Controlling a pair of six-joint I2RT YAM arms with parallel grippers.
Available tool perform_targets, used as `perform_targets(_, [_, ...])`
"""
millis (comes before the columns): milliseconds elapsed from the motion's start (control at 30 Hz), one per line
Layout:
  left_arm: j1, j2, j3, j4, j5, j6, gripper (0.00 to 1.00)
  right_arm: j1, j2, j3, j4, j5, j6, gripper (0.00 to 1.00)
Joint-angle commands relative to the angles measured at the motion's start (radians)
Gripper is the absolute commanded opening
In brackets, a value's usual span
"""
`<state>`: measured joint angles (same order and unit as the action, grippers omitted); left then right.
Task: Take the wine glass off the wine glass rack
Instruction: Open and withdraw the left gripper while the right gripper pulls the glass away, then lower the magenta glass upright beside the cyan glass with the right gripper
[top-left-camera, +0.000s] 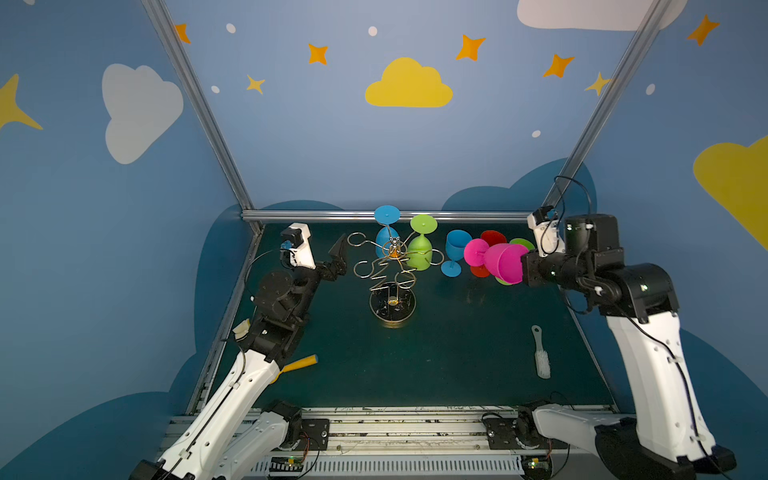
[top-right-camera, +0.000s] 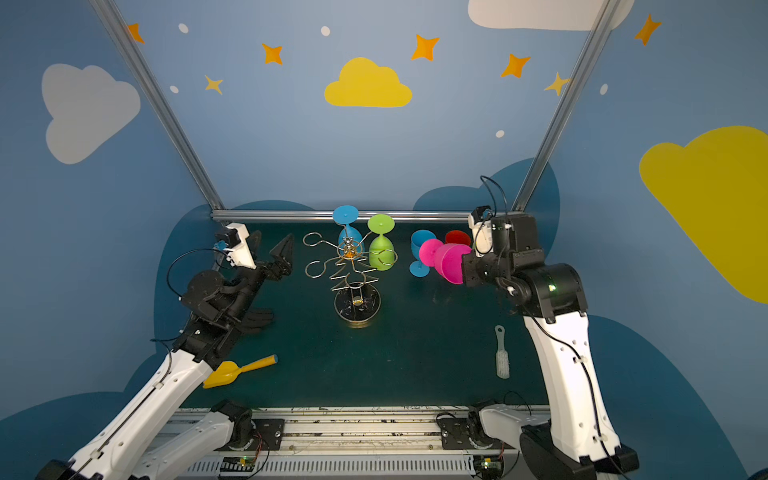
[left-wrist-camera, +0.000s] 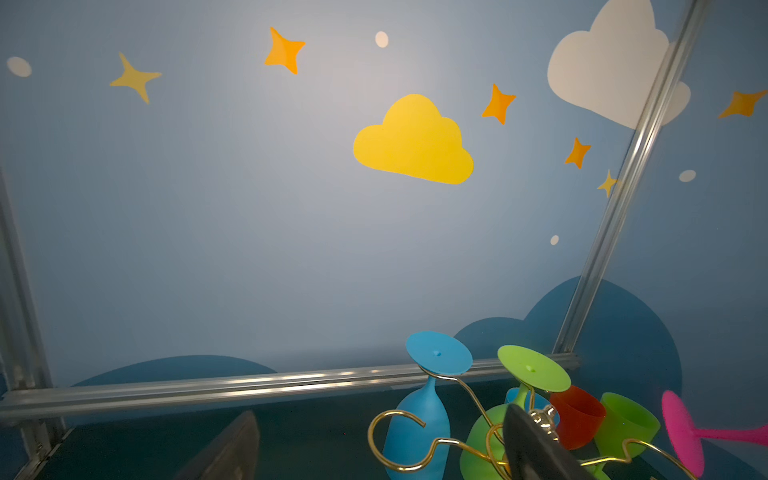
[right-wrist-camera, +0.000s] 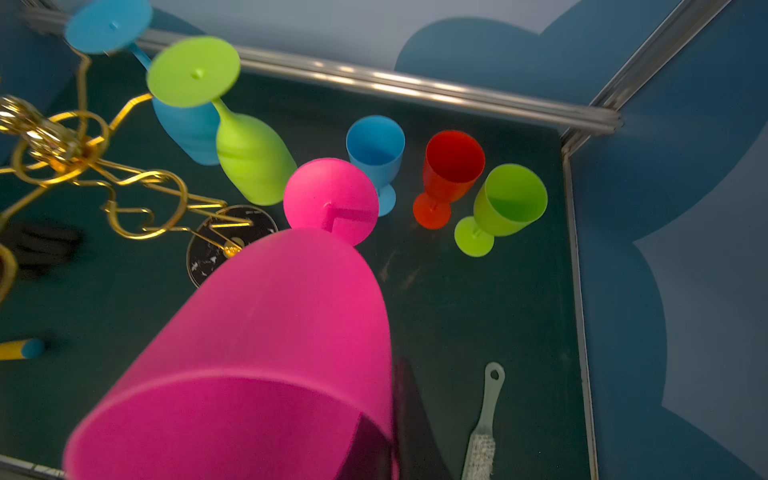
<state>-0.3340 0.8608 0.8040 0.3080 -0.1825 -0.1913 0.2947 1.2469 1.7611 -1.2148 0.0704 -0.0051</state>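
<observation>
One matte dark-green mat (top-left-camera: 457, 353), bounded by ribbed aluminium rails (top-left-camera: 316, 215), is shown bare across its near middle. The wine glass rack (top-left-camera: 392, 305), gold wire loops on a round dark base, is stood toward the back. A blue glass (top-left-camera: 385, 241) and a green glass (top-left-camera: 419, 253) are hung inverted on its far loops. The pink wine glass (top-left-camera: 505, 262), smooth and opaque, is held tilted to the right of the rack, clear of it. The right gripper (top-left-camera: 523, 268) is clamped on its rim, and the hold across the bowl wall is shown only in the right wrist view. The left gripper (top-left-camera: 337, 259) is held left of the rack, jaws apart. A bristled white brush (top-left-camera: 541, 357) is laid near the right rail.
</observation>
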Motion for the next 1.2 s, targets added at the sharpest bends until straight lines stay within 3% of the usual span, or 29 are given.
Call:
perform_targets(0, [0.022, -0.069, -0.032, -0.063, -0.077, -0.069, 0.92, -0.004, 0.061, -0.035, -0.070, -0.042, -0.008, 0.00])
perform_targets(467, [0.064, -0.322, -0.128, -0.223, -0.175, -0.109, 0.94, 0.005, 0.270, -0.244, 0.157, 0.041, 0.035, 0.00])
perform_targets(633, [0.066, -0.353, -0.132, -0.246, -0.183, -0.115, 0.94, 0.005, 0.419, -0.121, 0.080, 0.078, 0.041, 0.00])
perform_targets(833, [0.069, -0.369, -0.130, -0.259, -0.189, -0.114, 0.95, 0.009, 0.656, 0.102, -0.114, 0.127, 0.140, 0.00])
perform_targets(1167, [0.070, -0.386, -0.118, -0.277, -0.198, -0.095, 0.95, 0.015, 0.711, 0.151, -0.047, 0.003, 0.145, 0.06])
